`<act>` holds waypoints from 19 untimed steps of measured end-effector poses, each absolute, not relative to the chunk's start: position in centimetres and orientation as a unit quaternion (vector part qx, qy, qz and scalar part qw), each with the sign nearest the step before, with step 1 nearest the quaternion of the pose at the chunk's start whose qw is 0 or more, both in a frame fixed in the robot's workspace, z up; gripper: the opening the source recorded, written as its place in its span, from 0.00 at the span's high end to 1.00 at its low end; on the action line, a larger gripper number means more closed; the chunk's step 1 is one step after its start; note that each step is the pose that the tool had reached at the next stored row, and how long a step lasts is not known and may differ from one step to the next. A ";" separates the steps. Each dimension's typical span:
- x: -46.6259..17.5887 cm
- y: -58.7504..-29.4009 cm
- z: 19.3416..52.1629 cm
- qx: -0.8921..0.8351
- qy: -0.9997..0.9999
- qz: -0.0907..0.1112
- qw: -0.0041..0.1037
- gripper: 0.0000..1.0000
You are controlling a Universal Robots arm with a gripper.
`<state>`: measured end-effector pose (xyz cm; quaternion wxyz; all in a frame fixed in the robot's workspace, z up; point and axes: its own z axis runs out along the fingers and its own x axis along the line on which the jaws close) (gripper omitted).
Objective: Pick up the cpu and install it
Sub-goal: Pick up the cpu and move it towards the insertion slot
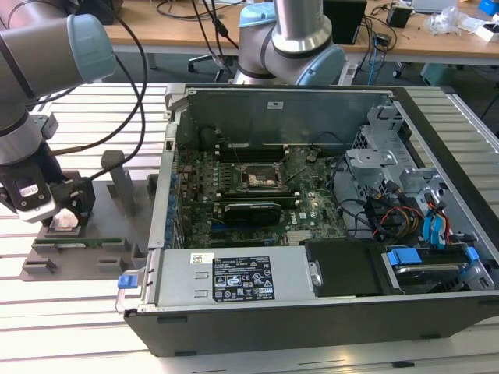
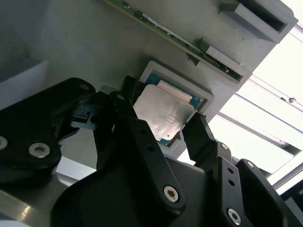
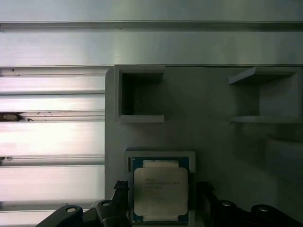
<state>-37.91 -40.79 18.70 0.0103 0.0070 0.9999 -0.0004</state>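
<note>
The end effector (image 3: 162, 198) hangs open straight over the cpu (image 3: 161, 189), its black fingers (image 3: 121, 195) flanking opposite edges without clearly gripping, while the chip lies flat in the grey holder's (image 3: 213, 142) recess, well apart from the computer case (image 1: 312, 321).

You can read no text here. Between the spread fingers of your gripper (image 3: 162, 188), the silver-grey square cpu (image 3: 161, 195) carries faint engraved lines, too fine to make out. Well away from the gripper, the black label (image 1: 242, 278) on the grey metal box (image 1: 176, 282) bears white print and symbols, all illegible.
</note>
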 end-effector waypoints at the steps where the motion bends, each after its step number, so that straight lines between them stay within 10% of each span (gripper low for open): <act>1: -37.8 -40.8 18.7 0.007 1.000 0.000 0.010 0.32; 19: -37.8 -40.8 18.7 0.007 1.000 -0.002 0.010 0.45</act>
